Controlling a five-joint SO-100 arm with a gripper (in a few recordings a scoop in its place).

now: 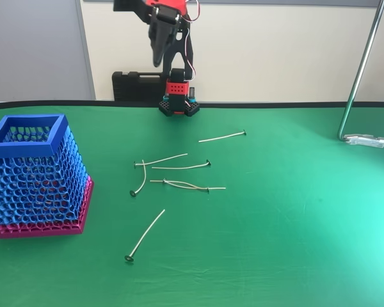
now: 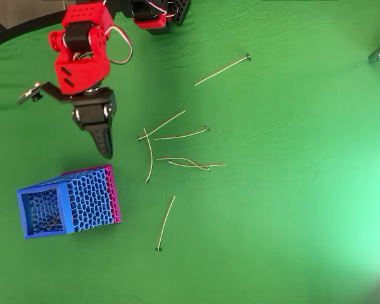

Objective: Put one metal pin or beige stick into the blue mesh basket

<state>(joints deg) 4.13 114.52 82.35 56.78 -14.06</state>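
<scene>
Hovering closed and empty, fingers (image 2: 104, 142) above cloth, near basket (image 2: 88, 202)

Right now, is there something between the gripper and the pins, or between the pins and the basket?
Nothing visible blocks either path. The gripper hangs above the green cloth, the pins lie loose below it in the overhead view, and only bare cloth separates them from the blue mesh basket.

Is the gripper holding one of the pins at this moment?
No, in the overhead view the gripper hangs above the green table with nothing between its fingers, and the pins lie loose on the cloth.
</scene>
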